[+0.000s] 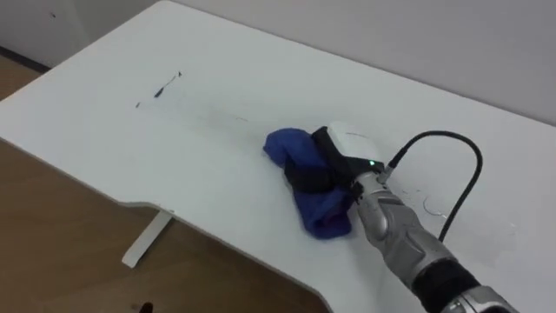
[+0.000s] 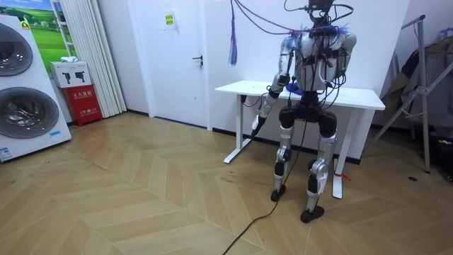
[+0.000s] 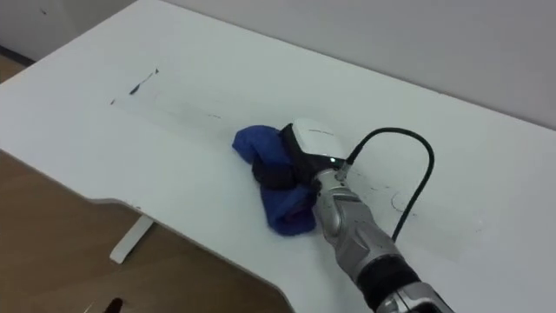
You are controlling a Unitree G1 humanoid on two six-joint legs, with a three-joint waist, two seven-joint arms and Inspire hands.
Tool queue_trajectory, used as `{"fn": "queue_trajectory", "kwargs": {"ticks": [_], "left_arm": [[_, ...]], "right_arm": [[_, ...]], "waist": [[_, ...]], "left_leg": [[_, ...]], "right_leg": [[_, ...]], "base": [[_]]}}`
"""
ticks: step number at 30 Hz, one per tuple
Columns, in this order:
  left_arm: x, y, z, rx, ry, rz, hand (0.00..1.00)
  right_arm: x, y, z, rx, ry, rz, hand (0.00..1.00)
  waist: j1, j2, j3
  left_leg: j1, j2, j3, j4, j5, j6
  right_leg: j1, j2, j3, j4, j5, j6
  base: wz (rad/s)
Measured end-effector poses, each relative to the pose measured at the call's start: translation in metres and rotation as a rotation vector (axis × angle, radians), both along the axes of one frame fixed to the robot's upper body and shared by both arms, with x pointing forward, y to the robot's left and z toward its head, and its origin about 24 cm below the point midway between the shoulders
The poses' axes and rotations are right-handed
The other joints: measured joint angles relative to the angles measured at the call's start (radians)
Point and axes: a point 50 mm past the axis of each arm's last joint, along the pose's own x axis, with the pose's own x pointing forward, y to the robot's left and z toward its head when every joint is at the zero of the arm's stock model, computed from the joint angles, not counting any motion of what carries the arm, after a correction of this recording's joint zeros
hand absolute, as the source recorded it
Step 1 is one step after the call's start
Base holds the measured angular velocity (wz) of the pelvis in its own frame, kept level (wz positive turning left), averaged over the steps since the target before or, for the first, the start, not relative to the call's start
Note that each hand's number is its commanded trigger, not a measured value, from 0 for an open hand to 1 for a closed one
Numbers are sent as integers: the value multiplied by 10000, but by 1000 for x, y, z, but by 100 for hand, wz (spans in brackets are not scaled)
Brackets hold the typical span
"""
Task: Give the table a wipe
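Observation:
A crumpled blue cloth lies near the middle of the white table. My right hand rests on top of it, reaching in from the lower right, and its dark fingers curl into the folds. Dark streaks mark the tabletop well to the left of the cloth, apart from it. In the room view I stand upright at the table's near side, facing it, with my left hand hanging low by the table's edge on the room view's left.
The table's front edge curves inward just below the cloth, with wooden floor beyond it. A white table foot shows underneath. Faint thin marks lie right of my wrist. A wall runs behind the table.

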Motion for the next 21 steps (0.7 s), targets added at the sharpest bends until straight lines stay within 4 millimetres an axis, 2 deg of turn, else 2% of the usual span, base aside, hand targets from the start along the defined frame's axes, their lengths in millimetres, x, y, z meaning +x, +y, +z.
{"fn": "queue_trajectory", "kwargs": {"ticks": [3,5,7,11,13,14,15,16,17,18,19,21], "left_arm": [[1,-1,0,28,-49,47,0],[0,-1,0,25,-15,56,0],[-1,0,0,54,-24,74,0],[-7,6,5,241,-237,279,0],[-17,15,7,499,-146,708,0],[-20,17,7,552,-118,804,0],[-29,20,8,673,37,941,0],[-33,25,9,813,98,1058,0],[-37,27,10,903,164,1120,0],[-41,31,11,1044,216,1262,0],[-42,33,12,1087,201,1393,0],[-41,34,12,1067,153,1439,0]], "right_arm": [[-2,-2,-1,98,18,-55,100],[-5,-5,-4,233,94,-210,100],[-10,-13,-9,557,190,-592,100],[-25,-35,-21,1112,443,-1614,100],[-39,-59,-30,1417,480,-2733,100],[-43,-68,-32,1419,443,-3035,100],[-53,-86,-34,1377,357,-3633,100],[-64,-106,-37,1175,307,-4225,100],[-69,-116,-38,1024,313,-4511,100],[-79,-135,-40,749,368,-5136,100],[-88,-154,-41,477,439,-5757,100],[-100,-177,-41,274,513,-6664,100]], "waist": [[-129,1,-12],[-212,33,-59],[-388,68,-126],[-829,76,-158],[-1255,59,-184],[-1335,62,-197],[-1561,58,-216],[-1763,20,-270],[-1872,6,-296],[-2048,-23,-318],[-2123,-35,-328],[-2279,-29,-333]], "left_leg": [[2,-14,25,4,6,11],[4,-24,29,19,8,15],[25,-41,38,35,24,37],[202,-72,73,-15,38,59],[367,-71,215,-44,27,98],[386,-67,269,-31,19,110],[426,-61,363,-27,5,132],[447,-66,415,-25,-13,160],[449,-67,429,-24,-20,169],[446,-60,453,-4,-29,181],[478,-46,514,11,-39,183],[497,-27,566,71,-75,132]], "right_leg": [[-11,-17,55,7,0,0],[-12,-30,51,18,0,0],[10,-48,61,16,0,1],[156,-96,88,17,-5,12],[251,-132,162,18,-3,46],[253,-141,177,15,1,59],[267,-165,181,20,14,82],[276,-182,176,20,25,100],[280,-187,182,21,30,108],[302,-187,229,23,35,116],[306,-187,326,21,35,117],[305,-181,477,27,35,118]], "base": [[-1],[-2],[0],[-2],[-14],[-23],[-23],[-17],[-12],[-12],[-16],[-15]]}}
